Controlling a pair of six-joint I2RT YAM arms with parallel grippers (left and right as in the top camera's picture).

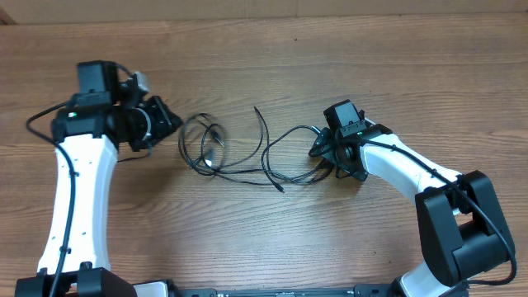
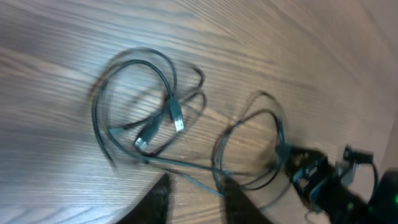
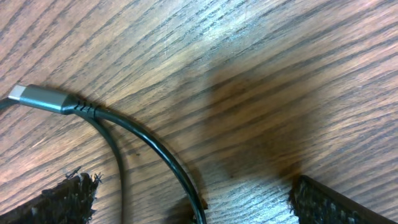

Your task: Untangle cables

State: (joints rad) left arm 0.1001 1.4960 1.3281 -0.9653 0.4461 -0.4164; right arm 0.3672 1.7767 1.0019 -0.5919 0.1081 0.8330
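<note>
Cables (image 3: 155,149) black, silvery plug tips (image 3: 37,98); table (image 1: 330,49) brown, streaked wood grain.

cables (image 2: 176,117) on table (image 1: 330,49) ctr, L end effector (image 1: 173,122) to their left, R end effector (image 1: 318,151) over their right end

overhead: fixed, straight down, far, whole table (image 1: 330,49) | left wrist: slanted, mid-range, facing across the cables (image 2: 176,117) to the right gripper (image 2: 306,175) | right wrist: pressed close over the table, one plug (image 3: 40,98) | shared: cables in all three
</note>
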